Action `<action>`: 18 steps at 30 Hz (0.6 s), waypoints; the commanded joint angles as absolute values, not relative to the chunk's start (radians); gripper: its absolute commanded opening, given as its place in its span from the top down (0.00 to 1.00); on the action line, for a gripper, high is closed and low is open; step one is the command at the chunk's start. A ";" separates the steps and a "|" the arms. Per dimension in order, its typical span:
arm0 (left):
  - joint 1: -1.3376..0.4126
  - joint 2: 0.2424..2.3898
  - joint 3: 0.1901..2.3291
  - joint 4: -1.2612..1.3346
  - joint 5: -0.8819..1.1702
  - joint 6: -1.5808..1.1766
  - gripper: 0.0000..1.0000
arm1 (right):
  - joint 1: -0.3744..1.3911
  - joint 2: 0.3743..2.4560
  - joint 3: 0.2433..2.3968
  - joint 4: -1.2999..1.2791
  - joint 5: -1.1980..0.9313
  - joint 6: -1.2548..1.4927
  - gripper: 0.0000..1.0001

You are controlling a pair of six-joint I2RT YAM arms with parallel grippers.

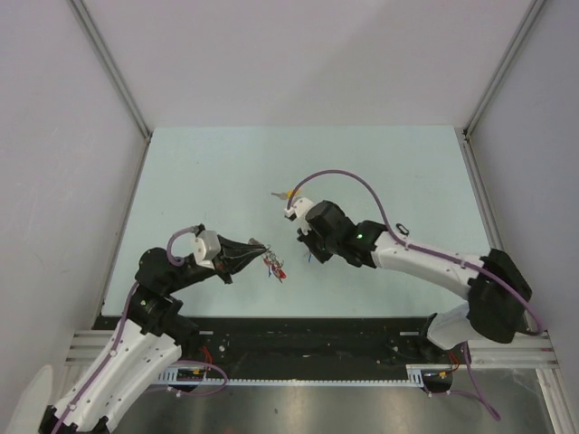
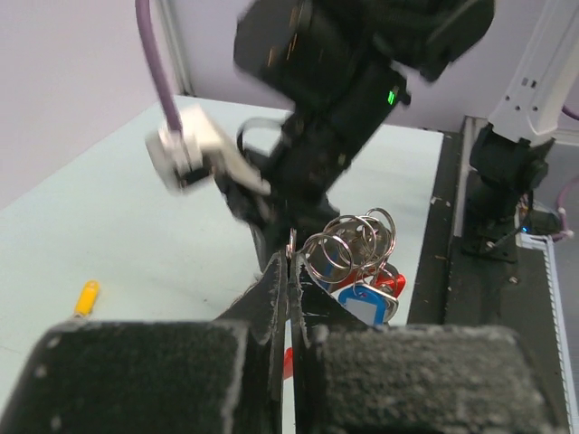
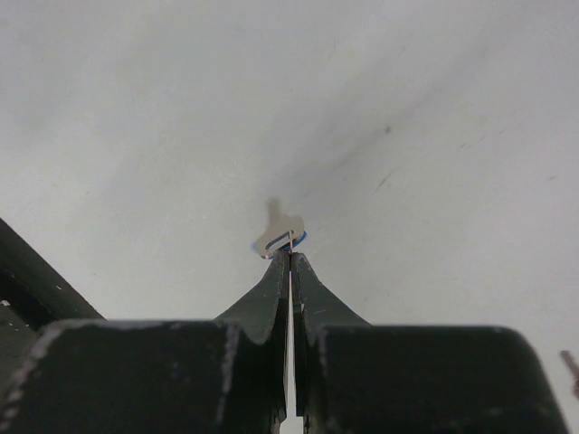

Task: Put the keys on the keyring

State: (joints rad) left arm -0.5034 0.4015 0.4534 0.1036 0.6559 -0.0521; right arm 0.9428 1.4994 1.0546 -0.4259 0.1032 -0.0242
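Left jaws pinch the keyring (image 2: 355,239), right jaws pinch a blue-capped key (image 3: 279,237).

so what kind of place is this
Likely a robotics lab test cell: a pale green table enclosed by plain white panels, with a left arm and right arm bolted at its near edge.
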 commanded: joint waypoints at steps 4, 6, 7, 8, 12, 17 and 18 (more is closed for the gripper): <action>-0.495 0.537 0.521 0.199 0.837 -0.002 1.00 | 0.940 1.176 0.994 -0.333 0.101 -0.176 1.00; -0.495 0.577 0.567 0.183 0.900 0.046 1.00 | 0.930 1.108 0.974 -0.311 0.045 -0.204 1.00; -0.495 0.621 0.587 0.170 0.925 0.089 1.00 | 0.925 1.036 0.956 -0.307 0.020 -0.219 1.00; -0.495 0.644 0.632 0.140 0.975 0.109 1.00 | 0.920 1.007 0.950 -0.301 -0.012 -0.245 1.00; -0.500 0.779 0.715 0.103 1.055 0.185 1.00 | 0.900 0.901 0.934 -0.308 -0.169 -0.291 1.00; -0.503 0.880 0.781 0.081 1.078 0.224 1.00 | 0.900 0.850 0.934 -0.301 -0.247 -0.310 1.00; -0.502 0.903 0.790 0.071 1.084 0.247 1.00 | 0.900 0.847 0.936 -0.298 -0.261 -0.311 1.00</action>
